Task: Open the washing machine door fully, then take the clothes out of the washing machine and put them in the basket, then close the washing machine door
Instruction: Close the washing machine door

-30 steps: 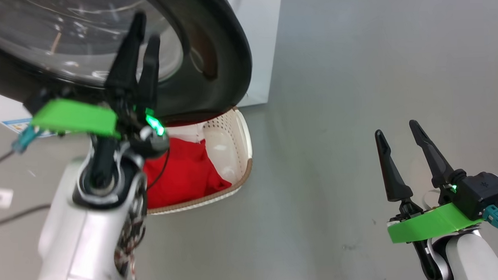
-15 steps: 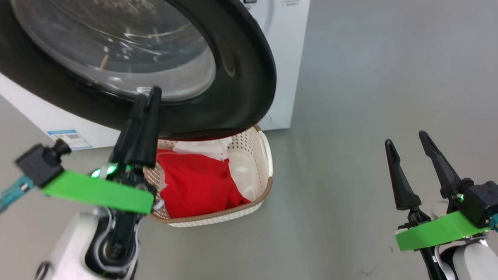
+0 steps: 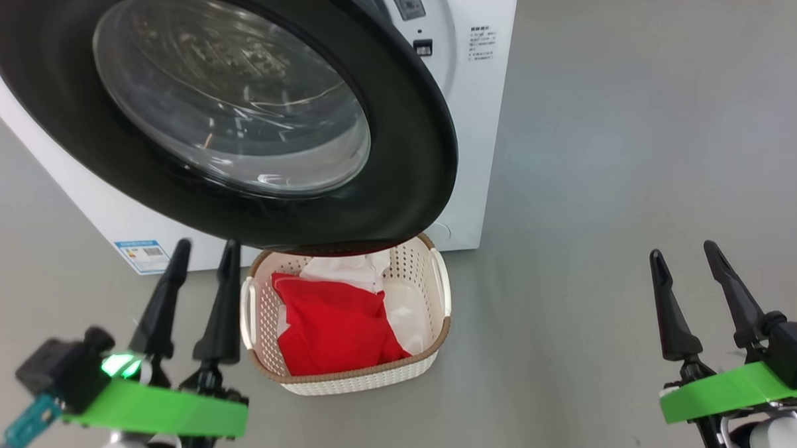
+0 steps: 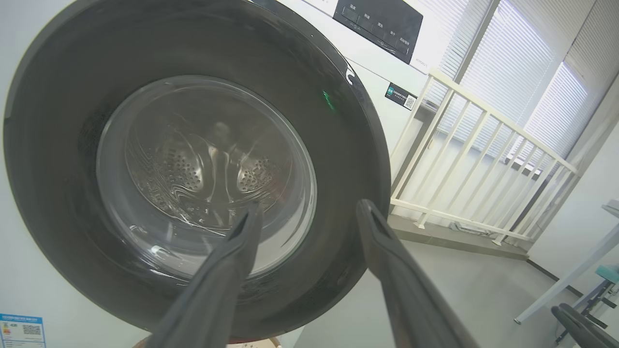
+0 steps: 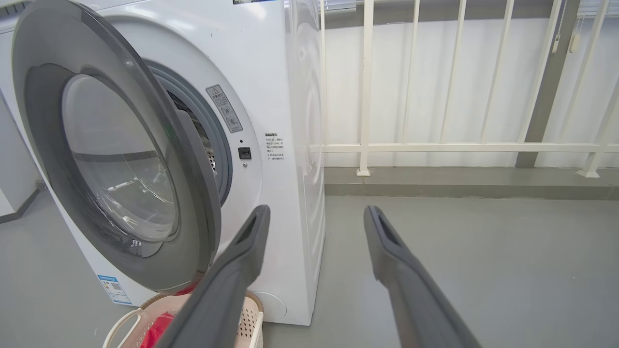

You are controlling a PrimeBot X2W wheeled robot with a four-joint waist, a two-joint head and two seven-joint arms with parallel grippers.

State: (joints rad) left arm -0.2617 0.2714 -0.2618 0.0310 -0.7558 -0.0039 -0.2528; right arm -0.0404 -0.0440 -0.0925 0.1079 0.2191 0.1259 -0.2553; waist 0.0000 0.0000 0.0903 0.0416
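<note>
My left gripper (image 3: 207,244) and right gripper (image 3: 682,249) — jaws spread, empty; washing machine door (image 3: 406,151) ajar above basket (image 3: 443,328) of clothes (image 3: 329,326).

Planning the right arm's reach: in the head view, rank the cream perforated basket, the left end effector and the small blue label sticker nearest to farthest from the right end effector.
1. Cream perforated plastic basket: on the floor, left of the right end effector.
2. Left end effector: beyond the basket, far left.
3. Small blue label sticker: farthest, low on the white washing machine.
</note>
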